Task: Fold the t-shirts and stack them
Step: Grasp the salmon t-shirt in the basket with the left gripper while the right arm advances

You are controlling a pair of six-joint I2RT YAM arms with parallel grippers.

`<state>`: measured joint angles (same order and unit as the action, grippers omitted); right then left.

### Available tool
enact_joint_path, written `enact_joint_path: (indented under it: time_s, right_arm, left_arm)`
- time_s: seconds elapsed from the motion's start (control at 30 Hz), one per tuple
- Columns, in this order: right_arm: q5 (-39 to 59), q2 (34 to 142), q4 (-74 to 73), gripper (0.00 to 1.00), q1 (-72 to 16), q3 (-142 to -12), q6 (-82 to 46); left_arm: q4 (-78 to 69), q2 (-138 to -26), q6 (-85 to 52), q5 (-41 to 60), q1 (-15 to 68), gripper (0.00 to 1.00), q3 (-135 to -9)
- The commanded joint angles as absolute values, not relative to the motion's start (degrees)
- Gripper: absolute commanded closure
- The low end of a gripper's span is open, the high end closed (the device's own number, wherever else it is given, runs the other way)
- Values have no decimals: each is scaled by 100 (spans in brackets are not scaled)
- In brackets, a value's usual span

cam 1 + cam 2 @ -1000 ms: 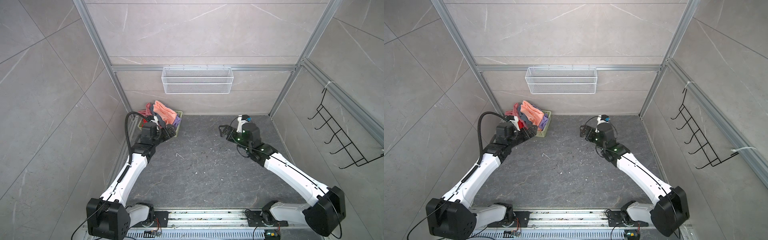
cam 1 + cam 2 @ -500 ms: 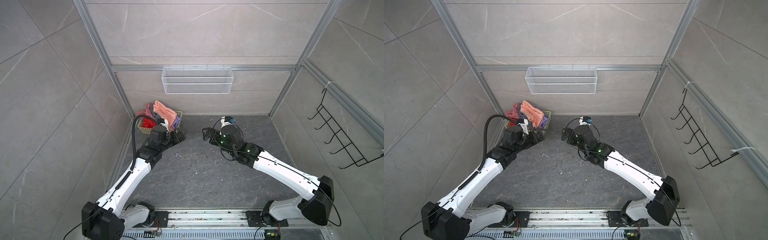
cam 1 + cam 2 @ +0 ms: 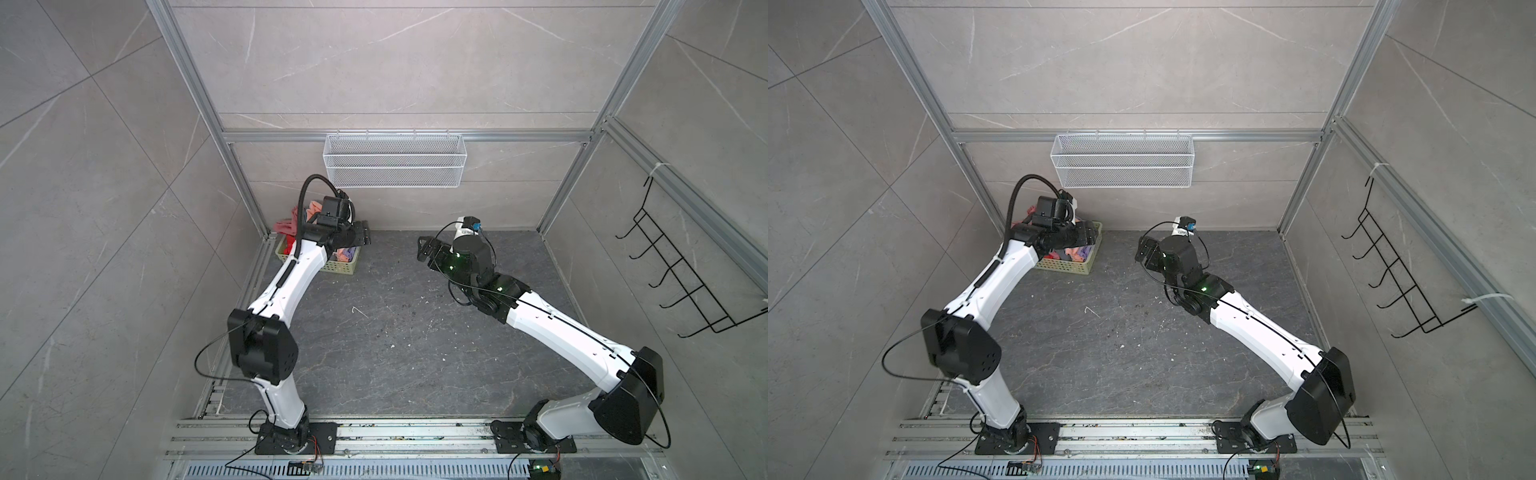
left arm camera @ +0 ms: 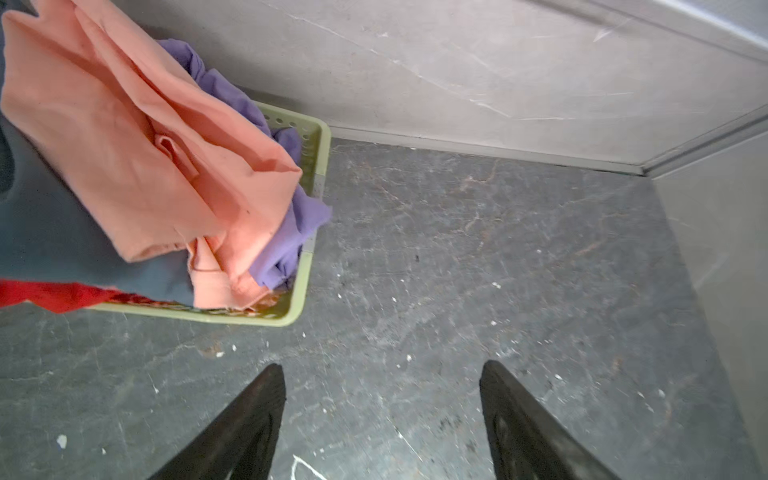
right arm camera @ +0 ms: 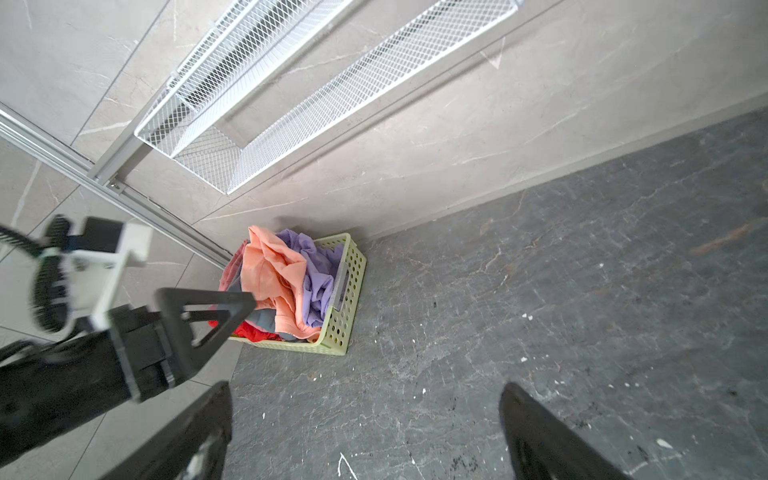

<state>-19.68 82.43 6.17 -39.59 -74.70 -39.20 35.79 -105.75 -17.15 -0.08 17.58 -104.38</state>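
On the dark desk (image 3: 395, 332), the green basket (image 4: 305, 286) in the far left corner holds the crumpled t-shirts (image 4: 145, 145), peach on top; the left hand (image 4: 382, 365) hovers by its right side, spread and empty; the right hand (image 5: 365, 386), mid-desk, is spread too

Peach-orange t-shirt (image 4: 137, 137) is seen w/ lavender t-shirt (image 4: 286, 232), grey-blue t-shirt (image 4: 50, 237) & red t-shirt (image 4: 45, 293); basket (image 4: 232, 318) is coloured pale yellow-green, perforated; surface (image 4: 498, 270) is veined dark grey w/ white flecks.
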Motion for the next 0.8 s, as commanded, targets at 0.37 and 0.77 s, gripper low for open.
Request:
enact_joint_path:
  time_s: [0.37, 0.77]
  right_arm:
    - [-1810, 8027, 877, 5, -3929, -7464, -3714]
    - [-1685, 8161, 1161, 9, -3927, -7782, -3842]
  left_arm:
    - [3573, -12500, -1128, -1230, 1446, 33, -12314]
    - [2566, -12819, -1489, -1411, 1389, 51, -12129]
